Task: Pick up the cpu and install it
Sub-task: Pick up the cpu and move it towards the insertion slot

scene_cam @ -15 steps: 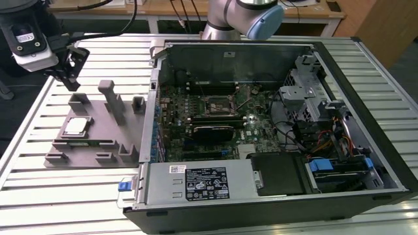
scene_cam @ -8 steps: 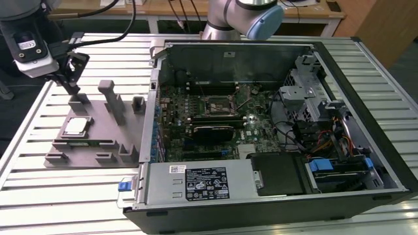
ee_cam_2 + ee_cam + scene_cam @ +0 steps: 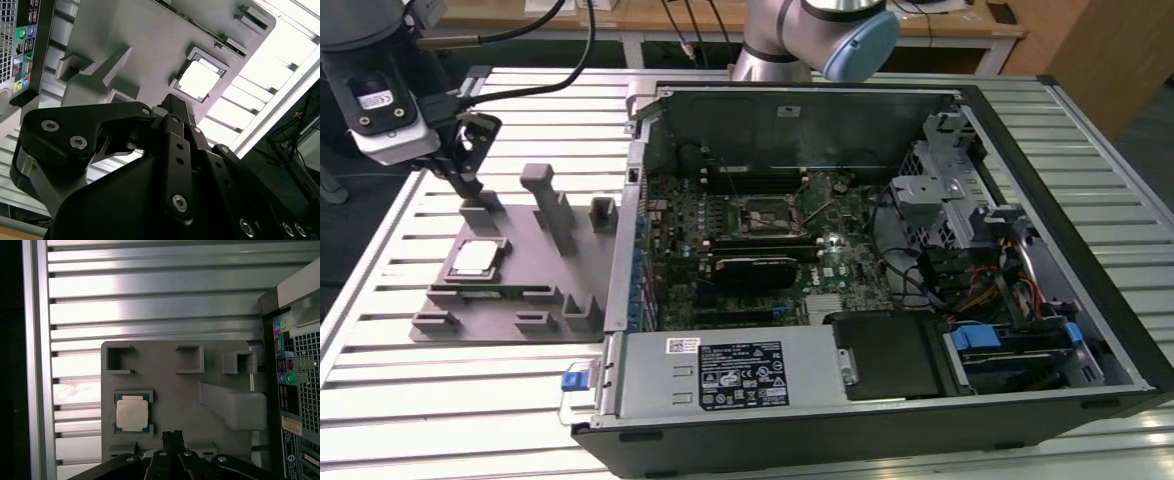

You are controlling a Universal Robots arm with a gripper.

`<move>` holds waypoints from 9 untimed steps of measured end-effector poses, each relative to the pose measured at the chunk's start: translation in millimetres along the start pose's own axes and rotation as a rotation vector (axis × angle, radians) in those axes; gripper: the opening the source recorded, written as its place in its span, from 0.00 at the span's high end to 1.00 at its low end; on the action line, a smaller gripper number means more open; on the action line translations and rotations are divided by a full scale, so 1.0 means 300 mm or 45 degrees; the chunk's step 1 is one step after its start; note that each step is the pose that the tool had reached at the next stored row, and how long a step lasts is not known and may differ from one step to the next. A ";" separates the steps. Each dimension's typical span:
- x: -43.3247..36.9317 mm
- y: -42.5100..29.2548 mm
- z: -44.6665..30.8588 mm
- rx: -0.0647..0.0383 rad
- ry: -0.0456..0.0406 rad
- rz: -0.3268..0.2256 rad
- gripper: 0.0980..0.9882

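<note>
**Entry: pick-up stage, cpu not yet taken**

- **Gripper** (image 3: 464, 182): fingers drawn together, nothing between them. It hangs over the far corner of the grey holder plate (image 3: 520, 265), just beside a short upright post (image 3: 480, 207). I cannot tell whether it touches the post.
- **Cpu** (image 3: 476, 257): lies flat, silver top up, in a shallow square recess. The recess is by the holder plate's edge that faces away from the computer case (image 3: 787, 125). In the first wrist view the chip sits off to one side of the fingertips, not under them.
- **Holder plate**: rests on the slatted table (image 3: 400, 400), close to the table's edge at the exterior view's left, with the case alongside.
- **Socket** (image 3: 765, 213): in the board inside the case, looks vacant.

**Handling notes, as judgement**

- You will need to spread the fingers wider than the chip before you lower.
- Centre over the recess and square the wrist to the chip's sides.
- Take hold on two opposite rims, not on the top face.
- The recess walls leave little room, so come down straight.
- Clear the post as you shift across.
- Lift level; a tilted chip may catch on the recess lip.
</note>
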State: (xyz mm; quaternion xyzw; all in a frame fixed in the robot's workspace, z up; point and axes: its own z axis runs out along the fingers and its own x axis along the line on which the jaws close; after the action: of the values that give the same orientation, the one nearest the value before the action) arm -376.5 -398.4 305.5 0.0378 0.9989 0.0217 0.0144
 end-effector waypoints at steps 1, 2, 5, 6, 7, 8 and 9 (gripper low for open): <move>0.000 0.000 0.000 0.000 0.000 0.000 0.99; 0.000 0.000 0.000 0.000 0.000 0.000 0.99; 0.000 0.000 0.000 0.000 0.000 0.000 0.99; 0.000 0.000 0.000 0.000 0.000 0.000 0.99; 0.000 0.000 0.001 0.000 0.000 0.000 0.99; 0.001 0.000 0.002 0.000 0.000 0.000 0.99; 0.001 0.000 0.004 0.000 0.000 0.000 0.99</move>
State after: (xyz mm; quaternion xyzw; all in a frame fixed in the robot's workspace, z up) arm -376.9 -398.4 304.4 0.0378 0.9989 0.0218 0.0145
